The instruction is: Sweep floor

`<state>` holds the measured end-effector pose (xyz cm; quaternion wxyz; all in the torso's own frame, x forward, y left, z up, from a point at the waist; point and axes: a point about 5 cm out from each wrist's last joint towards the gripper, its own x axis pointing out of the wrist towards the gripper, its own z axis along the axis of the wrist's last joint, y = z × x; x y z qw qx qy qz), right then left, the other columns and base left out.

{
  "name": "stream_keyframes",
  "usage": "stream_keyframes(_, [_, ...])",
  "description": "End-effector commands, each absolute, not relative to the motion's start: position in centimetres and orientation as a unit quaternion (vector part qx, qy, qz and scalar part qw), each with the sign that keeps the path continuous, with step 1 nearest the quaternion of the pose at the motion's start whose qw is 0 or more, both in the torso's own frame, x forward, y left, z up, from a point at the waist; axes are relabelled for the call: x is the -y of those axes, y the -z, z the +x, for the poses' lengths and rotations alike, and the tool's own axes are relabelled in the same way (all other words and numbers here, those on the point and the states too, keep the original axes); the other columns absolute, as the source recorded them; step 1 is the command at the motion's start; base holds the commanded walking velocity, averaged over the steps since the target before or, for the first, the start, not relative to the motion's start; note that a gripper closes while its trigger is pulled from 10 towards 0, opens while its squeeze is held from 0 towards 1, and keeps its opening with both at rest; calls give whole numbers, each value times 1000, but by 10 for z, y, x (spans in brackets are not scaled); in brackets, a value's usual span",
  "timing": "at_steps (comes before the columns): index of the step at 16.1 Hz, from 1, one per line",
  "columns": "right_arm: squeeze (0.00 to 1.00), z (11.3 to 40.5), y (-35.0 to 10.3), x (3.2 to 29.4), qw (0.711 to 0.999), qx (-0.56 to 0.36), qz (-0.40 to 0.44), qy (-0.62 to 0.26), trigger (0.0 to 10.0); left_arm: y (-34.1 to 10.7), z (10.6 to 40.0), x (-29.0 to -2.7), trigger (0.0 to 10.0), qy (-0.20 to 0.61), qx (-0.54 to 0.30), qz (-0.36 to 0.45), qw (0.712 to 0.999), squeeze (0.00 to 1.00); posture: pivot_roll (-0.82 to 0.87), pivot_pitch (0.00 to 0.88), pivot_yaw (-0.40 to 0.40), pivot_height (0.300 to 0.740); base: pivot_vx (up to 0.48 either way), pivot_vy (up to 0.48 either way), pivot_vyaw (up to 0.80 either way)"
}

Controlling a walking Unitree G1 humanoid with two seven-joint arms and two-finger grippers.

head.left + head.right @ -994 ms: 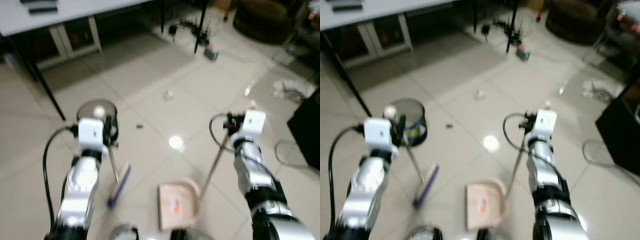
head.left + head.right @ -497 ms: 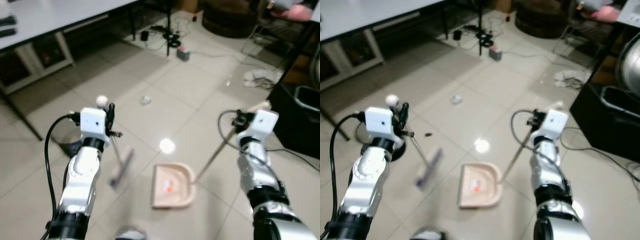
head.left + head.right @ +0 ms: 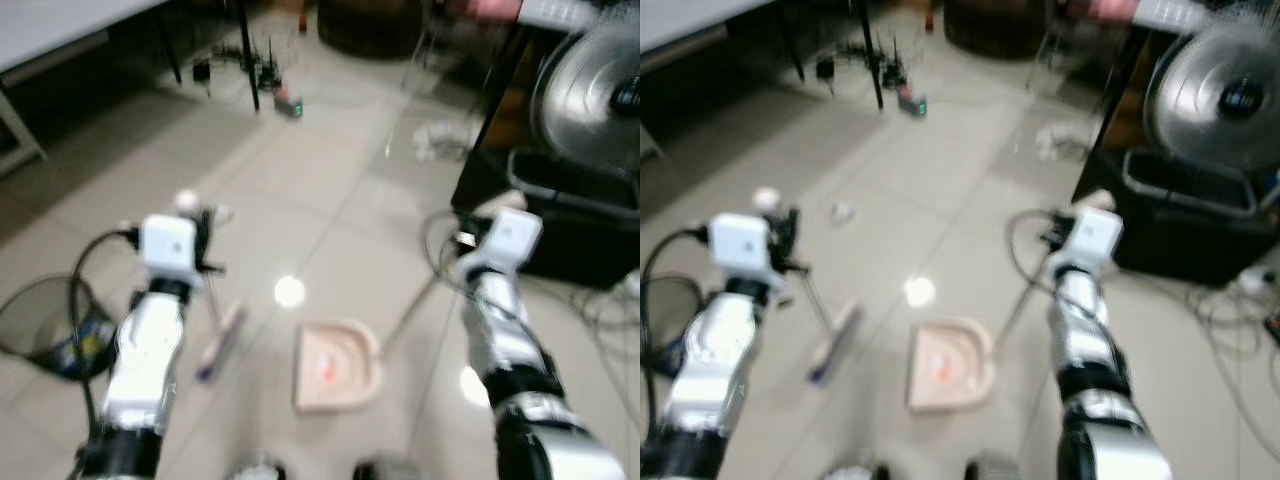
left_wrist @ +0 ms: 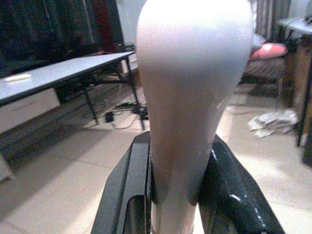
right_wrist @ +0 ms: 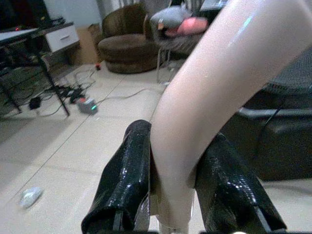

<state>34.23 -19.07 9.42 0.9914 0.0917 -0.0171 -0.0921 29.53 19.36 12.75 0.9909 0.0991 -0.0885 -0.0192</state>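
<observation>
My left gripper [image 3: 203, 252] is shut on the pale handle [image 4: 190, 112] of a broom, whose purple-edged head [image 3: 221, 340] rests on the tiled floor below it. My right gripper [image 3: 462, 243] is shut on the beige handle [image 5: 195, 122] of a long-handled dustpan. The dustpan's pink tray [image 3: 335, 365] lies flat on the floor between my arms, with a small orange bit in it. A crumpled white scrap [image 3: 843, 212] lies on the tiles beyond the broom.
A black mesh waste bin [image 3: 45, 320] stands at my left. A standing fan [image 3: 1225, 95] and a dark box [image 3: 1185, 215] are at the right, with cables [image 3: 1240, 330] on the floor. Table legs and a tangle of wires [image 3: 245, 65] lie ahead, beside a brown pouffe [image 3: 995, 25].
The whole view has swung to the right: the bin has slid to the left edge and the fan has come in at the right. Both grippers still hold their handles.
</observation>
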Motion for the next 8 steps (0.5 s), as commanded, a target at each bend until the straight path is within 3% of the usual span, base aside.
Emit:
stream_keyframes(1, [0,345,-100,176,991,33,108,74,10000,-140,296,-201,10000,14,112,114,987,0,99,130,-3,740,480,0,0])
stream_keyframes(4, [0,343,-99,171,991,37,104,73,10000,-143,297,-201,10000,23,110,118,987,0,113,136,47,740,480,0,0])
stream_keyframes(8, [0,338,-92,155,989,34,120,74,10000,-150,299,-203,10000,42,111,131,984,0,133,134,126,740,480,0,728])
